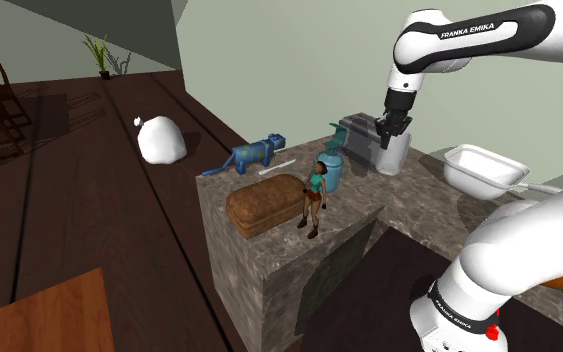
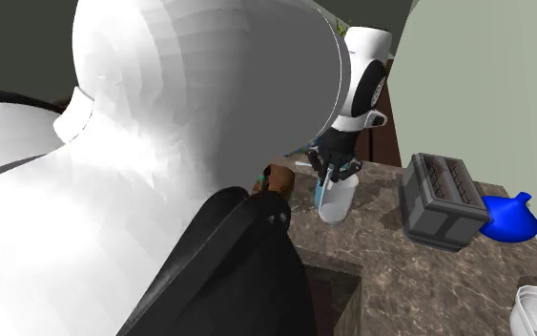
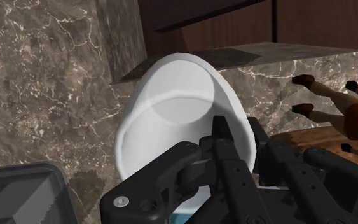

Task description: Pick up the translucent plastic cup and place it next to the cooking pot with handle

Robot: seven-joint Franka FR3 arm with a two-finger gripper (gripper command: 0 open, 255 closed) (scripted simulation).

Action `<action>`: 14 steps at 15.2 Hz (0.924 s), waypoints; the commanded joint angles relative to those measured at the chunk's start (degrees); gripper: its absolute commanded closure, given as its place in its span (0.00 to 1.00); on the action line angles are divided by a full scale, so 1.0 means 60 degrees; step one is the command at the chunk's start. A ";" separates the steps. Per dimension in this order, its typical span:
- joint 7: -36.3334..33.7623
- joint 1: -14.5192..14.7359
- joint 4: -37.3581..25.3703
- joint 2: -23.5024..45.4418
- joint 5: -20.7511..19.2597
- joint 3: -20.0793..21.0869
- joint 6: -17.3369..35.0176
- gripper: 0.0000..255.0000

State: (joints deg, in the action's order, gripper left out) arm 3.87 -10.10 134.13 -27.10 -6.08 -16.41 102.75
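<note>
A pale, translucent cup (image 1: 397, 155) stands upright toward the back of the stone counter, just in front of the toaster (image 1: 360, 137). My gripper (image 1: 393, 126) comes down on it from above and is shut on its rim. In the wrist view one finger sits inside the cup (image 3: 171, 105) and the other outside, with the gripper (image 3: 240, 137) pinching the wall. Whether the cup's base touches the counter I cannot tell. The white pot (image 1: 482, 167) with its long handle sits further toward the shoulder view's right. The second exterior view has the gripper (image 2: 329, 174) over the cup (image 2: 337, 202).
On the counter (image 1: 409, 215) lie a brown loaf (image 1: 264, 205), a doll (image 1: 314, 196), a teal object (image 1: 332, 170) and a blue cat toy (image 1: 255, 152). The grey toaster (image 2: 439, 201) has a blue vessel (image 2: 509, 219) beside it. A white sack (image 1: 161, 140) rests on the floor.
</note>
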 commanded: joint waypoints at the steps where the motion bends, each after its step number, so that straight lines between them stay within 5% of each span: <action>1: 0.0339 -0.0238 0.0313 -0.0431 -0.0261 -0.0241 -0.0092 1.00; 14: 0.2909 -0.1836 0.0935 -0.2095 -0.2126 -0.2188 -0.0811 1.00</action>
State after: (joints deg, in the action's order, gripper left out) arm 20.16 -19.14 139.44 -37.17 -17.99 -28.35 98.22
